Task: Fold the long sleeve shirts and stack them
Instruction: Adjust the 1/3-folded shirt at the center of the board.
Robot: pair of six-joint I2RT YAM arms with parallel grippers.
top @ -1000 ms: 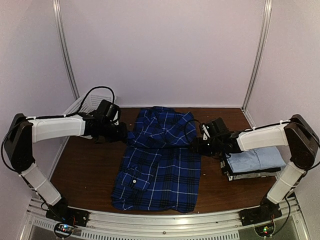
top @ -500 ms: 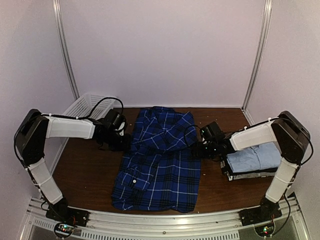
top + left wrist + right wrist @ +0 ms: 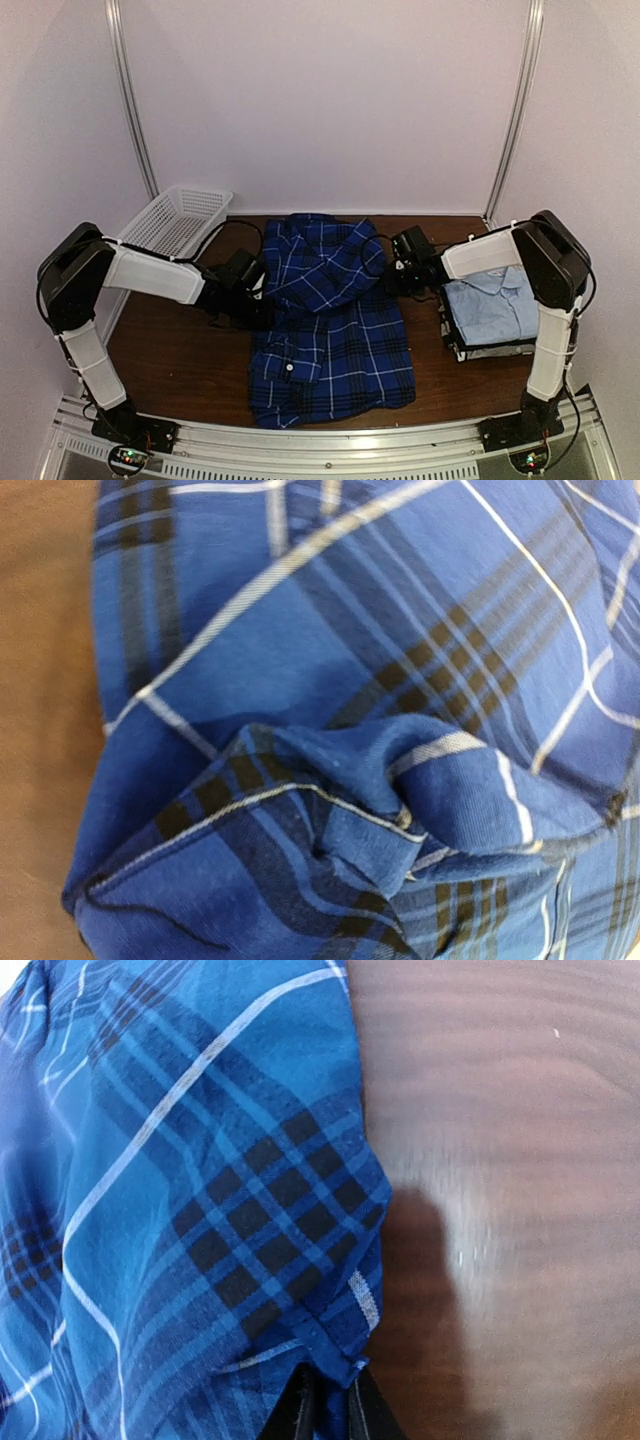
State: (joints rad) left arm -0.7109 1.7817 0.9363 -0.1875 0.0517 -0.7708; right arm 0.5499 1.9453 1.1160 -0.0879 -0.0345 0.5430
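Observation:
A dark blue-and-black plaid shirt lies spread on the brown table, its upper part bunched and rumpled. My left gripper is at the shirt's left edge; in the left wrist view gathered plaid cloth fills the frame and hides the fingers. My right gripper is at the shirt's right edge. Its two dark fingers are at the plaid hem. A stack of folded shirts, with a light blue one on top, sits at the right.
A white lattice basket stands at the back left corner. Bare brown table shows left of the shirt and beside the hem in the right wrist view. Pale walls enclose the table on three sides.
The right gripper has partly closed at the shirt's right edge. The left gripper has moved nearer and rightward, and the shirt's lower part has shifted right. The basket is now uncovered.

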